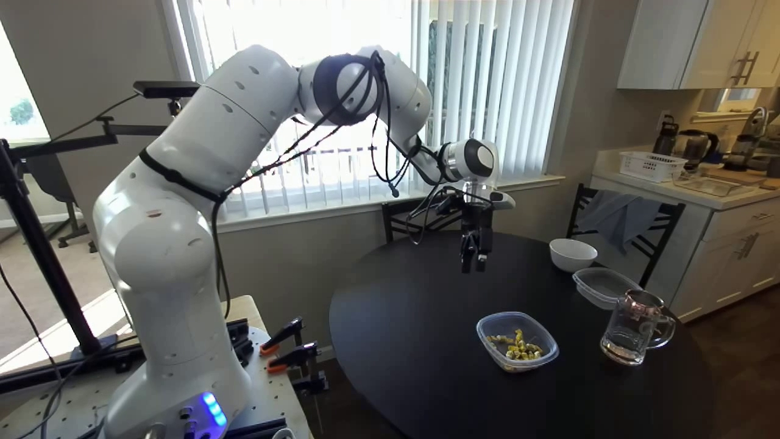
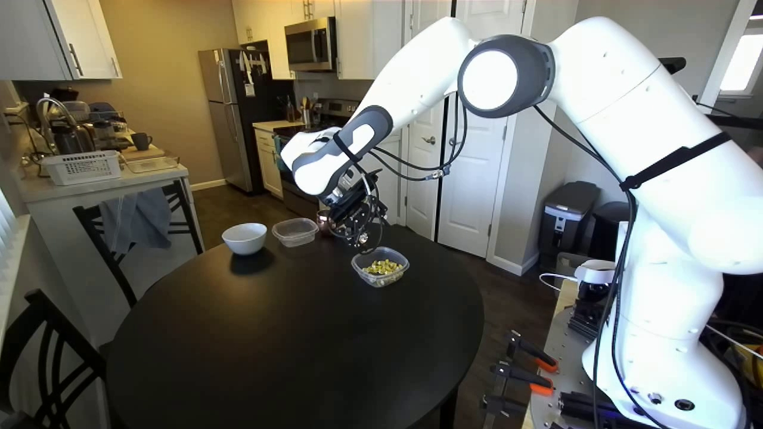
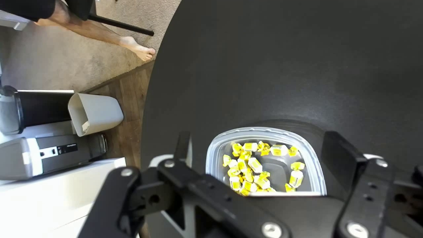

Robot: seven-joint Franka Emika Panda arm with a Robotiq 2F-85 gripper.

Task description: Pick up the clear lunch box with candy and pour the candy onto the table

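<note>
The clear lunch box (image 1: pixel 539 332) stands upright on the dark round table (image 1: pixel 414 317). It holds candy (image 1: pixel 521 349) in yellow and white wrappers. Box (image 2: pixel 381 282) and candy (image 2: pixel 383 267) also show in an exterior view. My gripper (image 1: pixel 474 265) is in the air above the table, pointing down, apart from the box. In the wrist view my gripper (image 3: pixel 261 147) is open and empty. The box rim (image 3: pixel 310 152) and candy (image 3: pixel 246 168) show below, between the spread fingers. The gripper body hides the near side of the box there.
A white bowl (image 1: pixel 573 255), an empty clear container (image 1: pixel 600 286) and a clear glass mug (image 1: pixel 634 332) stand near the table's edge. Chairs (image 2: pixel 53 351) stand around the table. A person's leg (image 3: pixel 99 33) and bins (image 3: pixel 99 114) show beyond the table edge.
</note>
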